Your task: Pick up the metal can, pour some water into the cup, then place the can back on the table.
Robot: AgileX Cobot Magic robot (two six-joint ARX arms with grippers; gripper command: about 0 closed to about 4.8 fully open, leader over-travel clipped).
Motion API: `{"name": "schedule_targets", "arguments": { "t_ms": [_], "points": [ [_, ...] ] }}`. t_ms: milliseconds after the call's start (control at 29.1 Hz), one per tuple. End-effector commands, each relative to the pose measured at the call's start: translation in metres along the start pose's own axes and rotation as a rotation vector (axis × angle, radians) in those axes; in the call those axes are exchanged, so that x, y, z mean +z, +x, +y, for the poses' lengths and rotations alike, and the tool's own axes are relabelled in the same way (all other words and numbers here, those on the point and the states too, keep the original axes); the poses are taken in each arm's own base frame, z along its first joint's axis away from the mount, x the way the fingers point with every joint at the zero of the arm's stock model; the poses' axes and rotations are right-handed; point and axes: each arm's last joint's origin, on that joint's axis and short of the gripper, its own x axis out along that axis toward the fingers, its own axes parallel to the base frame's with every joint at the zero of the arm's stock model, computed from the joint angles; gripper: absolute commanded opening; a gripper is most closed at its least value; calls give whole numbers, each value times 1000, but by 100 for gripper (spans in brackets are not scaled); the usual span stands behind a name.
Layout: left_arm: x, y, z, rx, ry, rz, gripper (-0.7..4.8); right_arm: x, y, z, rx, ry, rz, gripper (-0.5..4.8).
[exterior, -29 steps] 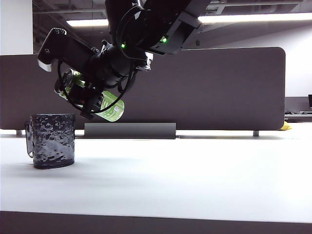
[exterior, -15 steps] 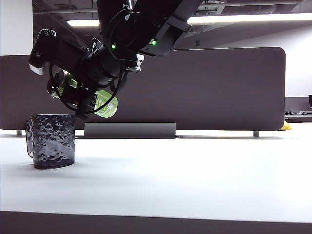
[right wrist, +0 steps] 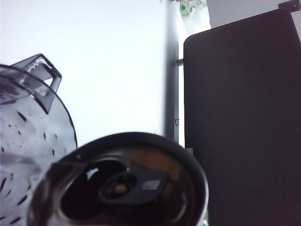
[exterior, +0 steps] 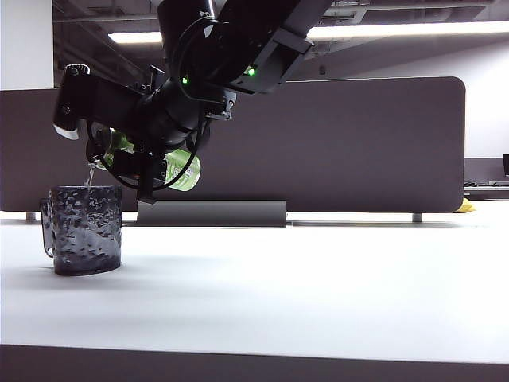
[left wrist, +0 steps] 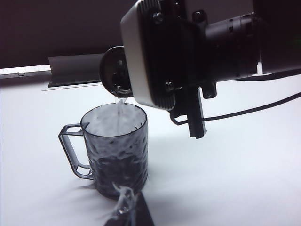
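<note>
- The metal can [exterior: 179,170] is tipped nearly level above the cup [exterior: 86,229], with a thin stream of water falling from its mouth into the cup.
- The right pincer [exterior: 147,163] clasps the can.
- The cup stands on the tabletop [exterior: 318,286].
- Only the tip of the left pincer is in sight.

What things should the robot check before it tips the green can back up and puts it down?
1. Right gripper gripping the metal can: ok, it holds the can tilted above the table.
2. Can mouth over the cup: ok, a thin stream of water falls inside the rim.
3. Cup upright on the table: ok, it stands flat with its handle out to the side.
4. How full the cup is: cannot tell, the water level does not show clearly.
5. Spills on the table: cannot tell, though none shows around the cup.
6. Left gripper out of the way: cannot tell, only a blurred tip shows near the cup's base.
</note>
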Motion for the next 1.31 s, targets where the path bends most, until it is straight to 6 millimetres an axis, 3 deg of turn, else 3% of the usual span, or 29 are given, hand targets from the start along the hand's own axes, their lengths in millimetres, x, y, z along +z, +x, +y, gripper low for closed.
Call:
{"name": "schedule_targets", "arguments": {
  "t_ms": [34,1308],
  "points": [
    [2,0,0,-4,1,-14,-5,5,-2,-11,-60,-14,-18,229],
    [2,0,0,-5,1,-14,-5,4,-2,-11,-66,-36,2,229]
  ]
}}
